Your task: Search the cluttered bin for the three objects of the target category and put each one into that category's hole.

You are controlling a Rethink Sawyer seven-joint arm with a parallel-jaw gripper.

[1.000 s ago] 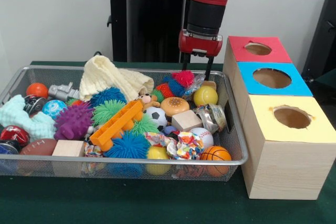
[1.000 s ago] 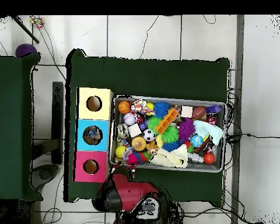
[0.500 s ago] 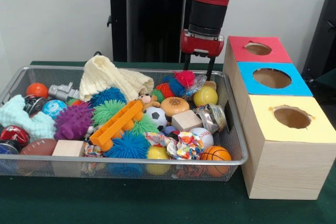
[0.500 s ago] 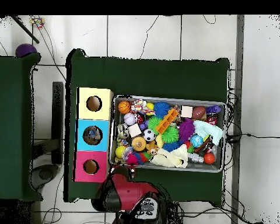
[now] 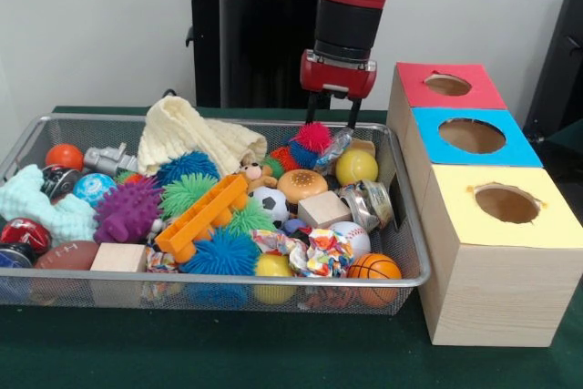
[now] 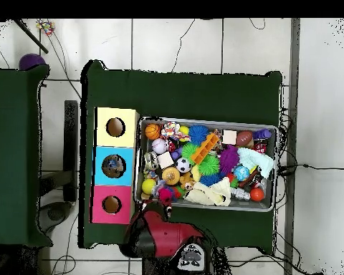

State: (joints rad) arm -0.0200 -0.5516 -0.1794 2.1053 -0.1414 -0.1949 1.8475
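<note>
Bin (image 5: 401,225) contents are piled deep and mixed, and the target category is not stated, so you cannot confirm from these views which three items are wanted. The bin sits on the green worktop (image 5: 273,362) with the row of three boxes just beside it, at its 3 o'clock in the front view: red box (image 5: 414,88), blue box (image 5: 428,125) and yellow box (image 5: 455,216), each with one round hole on top.

The claw (image 5: 332,116) hangs over the bin's far right corner, at about 1 o'clock within the bin. Its two fingers (image 5: 353,117) stand apart with nothing between them. Directly below lies a red spiky ball (image 5: 315,137), touching a striped spiky ball (image 5: 287,156) and crinkled clear wrapping (image 5: 339,145); a yellow ball (image 5: 356,167) rests just beside these.

Hazards to watch:

- Double pick. The spiky balls touch each other, so a closing claw may catch soft bristles of both, or snag the wrapping.
- Weak grip. Bristles will likely compress and slip, and the item could fall back into the pile.
- Wall strike. The claw is near the bin's mesh wall; a straight descent off to the 3 o'clock side could hit the rim.
- Wrong hole. The three holes lie close together in one row, so check the box colour before release.

The overhead view shows the arm (image 6: 160,233) at the bin's 6 o'clock edge but does not resolve the fingers.
</note>
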